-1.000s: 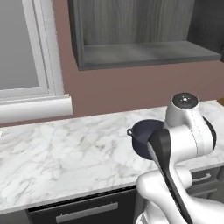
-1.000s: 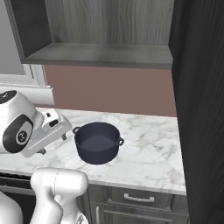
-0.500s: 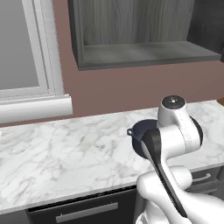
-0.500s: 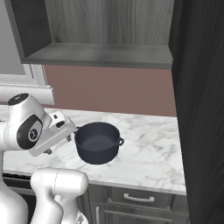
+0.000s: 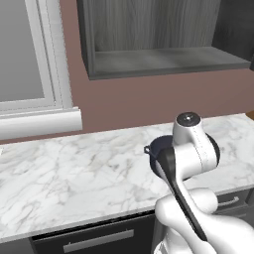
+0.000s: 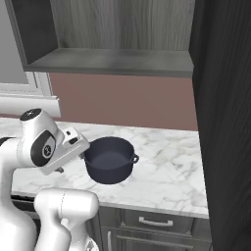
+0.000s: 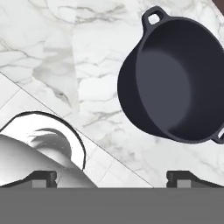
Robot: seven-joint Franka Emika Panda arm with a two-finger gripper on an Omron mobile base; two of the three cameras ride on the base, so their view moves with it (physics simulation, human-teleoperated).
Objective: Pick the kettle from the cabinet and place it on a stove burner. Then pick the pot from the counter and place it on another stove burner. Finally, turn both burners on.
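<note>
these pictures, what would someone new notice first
The round dark navy pot with two loop handles, lidless and empty, sits on the white marble counter. The white arm's gripper hovers open above the counter, just beside the pot. Above, the dark grey wood-grain wall cabinet shows a bare shelf.

1. The arm (image 5: 191,163) is glossy white, built of rounded, bulbous segments.
2. A dark band runs along its side, and a round dark cap with a light centre mark tops one joint.
3. The end effector (image 7: 111,178) has two small dark fingertips (image 7: 41,178) with flat grey pads.
</note>
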